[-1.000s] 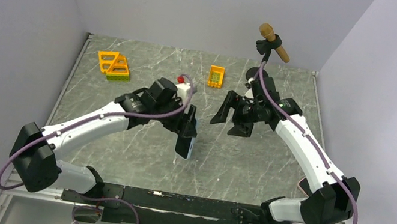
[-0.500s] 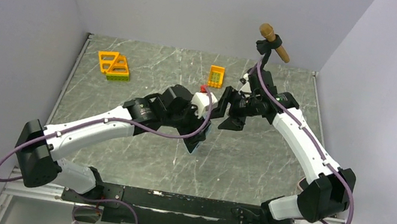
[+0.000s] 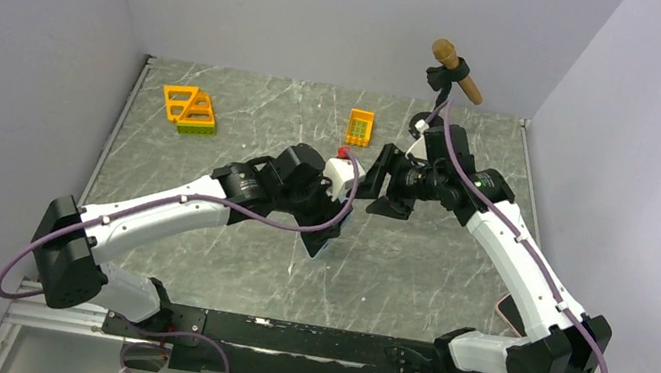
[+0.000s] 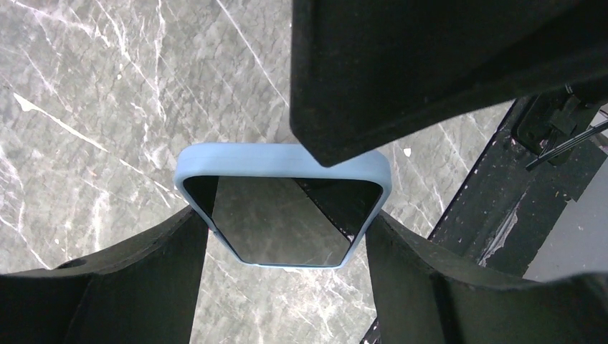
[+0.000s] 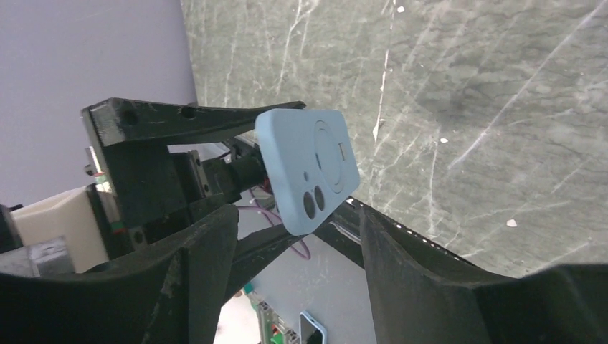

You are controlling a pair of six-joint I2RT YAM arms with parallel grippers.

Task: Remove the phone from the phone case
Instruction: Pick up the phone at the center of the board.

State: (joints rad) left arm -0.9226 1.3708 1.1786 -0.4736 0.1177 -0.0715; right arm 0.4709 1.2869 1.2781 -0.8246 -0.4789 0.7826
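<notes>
**Left gripper** (image 4: 287, 218): closed on the case (image 4: 279, 159), a finger against each of two opposite edges. It holds the case in the air above the table (image 3: 249, 102), near the middle of the work area.

**Case and phone:** the case is light blue. The phone (image 4: 283, 233) is seated inside it. The left wrist view shows dark glass framed by the blue rim on every side that can be seen. A dark mass fills the top right of that view and covers part of the case's top edge. It is a finger of the right gripper.

**Right gripper** (image 5: 297, 215): jaws wide apart, holding nothing. From overhead it stands just beside the left gripper, on the far right side of it, and faces the back of the case. In the right wrist view the back shows between the two fingers, with two lenses and a round ring set in the blue shell. The fingers look clear of the case there. The overhead view cannot confirm this, as the left wrist hides most of the case.

**Other items:** a yellow frame (image 3: 189, 109) on a green base lies at the back left of the table. A small yellow block (image 3: 360, 128) lies at the back centre. Both are well apart from the grippers. A wooden handle (image 3: 457, 71) sits in a black clip by the back wall, above the right arm.
</notes>
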